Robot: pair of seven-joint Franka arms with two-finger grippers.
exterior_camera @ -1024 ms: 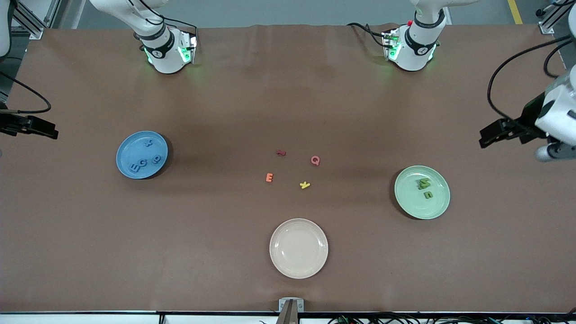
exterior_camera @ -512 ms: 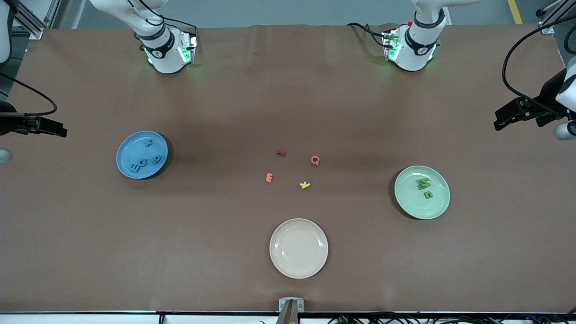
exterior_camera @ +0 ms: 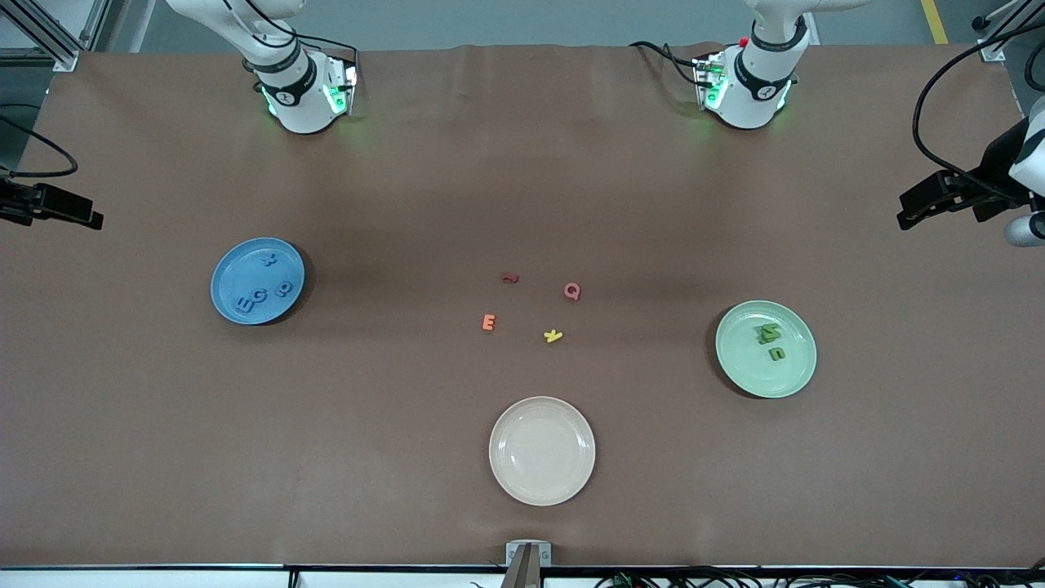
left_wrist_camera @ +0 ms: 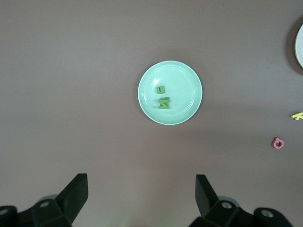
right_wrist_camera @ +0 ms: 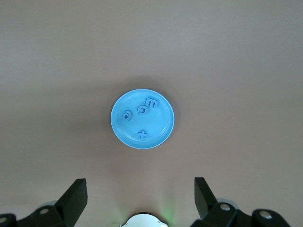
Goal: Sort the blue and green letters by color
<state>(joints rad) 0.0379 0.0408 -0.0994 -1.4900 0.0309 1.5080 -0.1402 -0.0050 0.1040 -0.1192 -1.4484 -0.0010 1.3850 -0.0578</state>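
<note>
Four small mid-blue foam letters (exterior_camera: 263,287) lie on a round blue plate (exterior_camera: 231,282) toward the right arm's end of the brown table (exterior_camera: 522,180), while a cluster of small dark green foam letters (exterior_camera: 770,339) sits on a round pale green plate (exterior_camera: 790,371) toward the left arm's end. How many green pieces are stacked there cannot be told. The right gripper (right_wrist_camera: 140,196) hangs high over the table's edge with fingers spread wide and empty, the blue letters well apart from them. The left gripper (left_wrist_camera: 142,194) hangs likewise, jaws wide and empty, the green letters well clear. Between the plates lie a dark red letter (exterior_camera: 509,278), a pink Q (exterior_camera: 572,291), an orange E (exterior_camera: 488,322) and a yellow letter (exterior_camera: 553,336). A round cream plate (exterior_camera: 542,490) sits nearer the front camera.
</note>
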